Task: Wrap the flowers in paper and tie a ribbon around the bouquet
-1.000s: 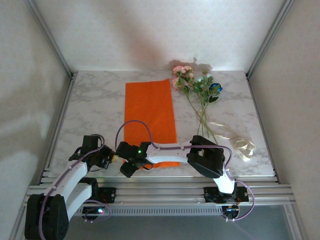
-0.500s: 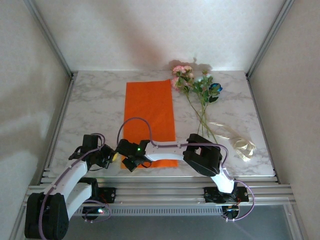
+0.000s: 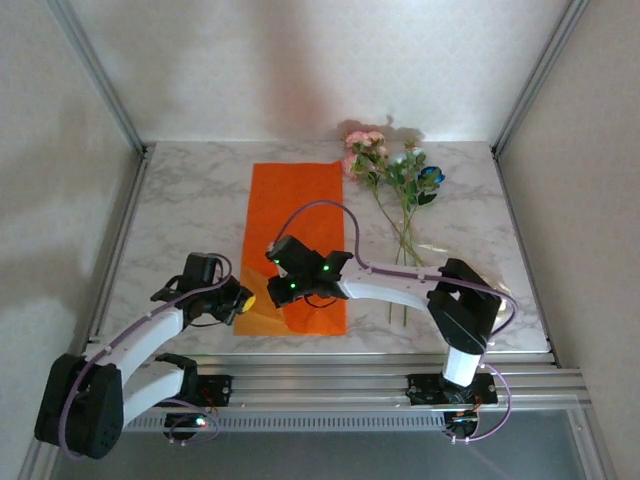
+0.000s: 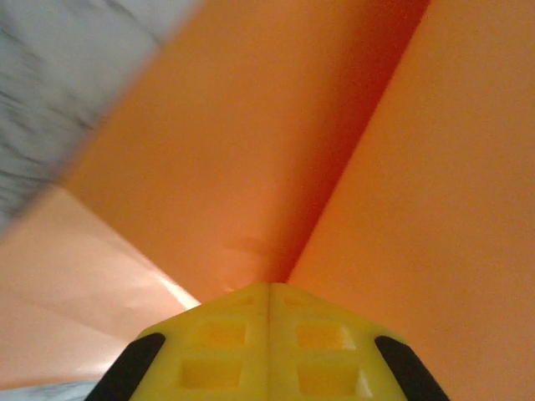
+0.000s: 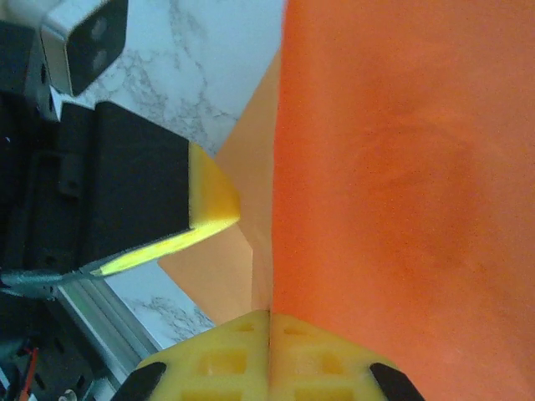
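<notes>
Top external: left gripper (image 3: 243, 300) clamped on the near-left corner of the paper (image 3: 300, 205). Right gripper (image 3: 283, 295) just to its right, pinched shut on a raised fold of the same sheet. Remaining paper lies flat beyond both fingertips. Flowers (image 3: 395, 180) lie well beyond the right gripper, on its right, beside the sheet's far edge.

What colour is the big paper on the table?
The paper is bright orange, paler underneath where a corner is lifted. The top external view shows it best.
</notes>
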You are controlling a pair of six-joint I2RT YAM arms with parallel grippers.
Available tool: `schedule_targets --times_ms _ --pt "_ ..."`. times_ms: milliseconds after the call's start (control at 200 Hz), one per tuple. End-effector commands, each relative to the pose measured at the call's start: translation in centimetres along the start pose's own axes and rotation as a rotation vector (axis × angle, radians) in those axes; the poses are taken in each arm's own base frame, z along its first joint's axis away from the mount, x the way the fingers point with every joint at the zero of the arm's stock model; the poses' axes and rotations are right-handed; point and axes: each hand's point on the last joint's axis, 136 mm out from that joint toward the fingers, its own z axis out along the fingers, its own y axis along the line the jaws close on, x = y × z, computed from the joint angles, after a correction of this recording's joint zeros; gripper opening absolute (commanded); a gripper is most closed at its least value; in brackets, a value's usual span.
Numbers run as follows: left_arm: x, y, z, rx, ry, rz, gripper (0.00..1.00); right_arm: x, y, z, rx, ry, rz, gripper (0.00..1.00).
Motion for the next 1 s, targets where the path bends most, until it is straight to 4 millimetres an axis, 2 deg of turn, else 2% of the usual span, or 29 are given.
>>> schedule_targets --times_ms 0,115,250,430,546,601,696,851,921,996 --pt "-0.6 -2.4 0.6 0.055 -0.044 -0.023 0.03 -1.0 -1.2 -2.8 0.048 -0.074 0.08 0.0" --pt "-1.2 -2.0 2.0 0.019 -0.065 -0.026 0.0 -1.2 -4.9 -6.8 0.208 -0.168 0.15 0.0" --pt "-2.5 -1.2 3.0 -0.044 -0.117 -0.014 0.0 0.5 -10.3 -11.8 0.402 -0.263 0.267 0.0" --pt "-3.4 0.8 4.2 -0.128 -0.146 -0.032 0.0 5.0 -16.2 -16.9 0.623 -0.293 0.387 0.0" --pt "-4.8 2.3 3.6 -0.189 -0.213 -0.058 0.0 8.6 -19.4 -18.4 0.741 -0.237 0.494 0.0" --pt "-5.9 2.9 3.1 -0.205 -0.247 -0.077 0.0 10.1 -20.2 -18.3 0.764 -0.19 0.529 0.0" --pt "-8.4 3.4 2.3 -0.229 -0.301 -0.102 0.0 12.1 -20.2 -17.3 0.752 -0.094 0.562 0.0" --pt "-12.6 2.6 1.6 -0.273 -0.343 -0.081 0.0 14.7 -16.5 -11.8 0.499 0.161 0.535 0.0" --pt "-15.1 2.0 1.0 -0.318 -0.383 -0.05 0.0 16.2 -14.3 -9.7 0.396 0.283 0.531 0.14" --pt "-18.0 1.1 0.2 -0.364 -0.439 -0.012 0.0 17.0 -13.4 -9.6 0.405 0.353 0.495 0.31"
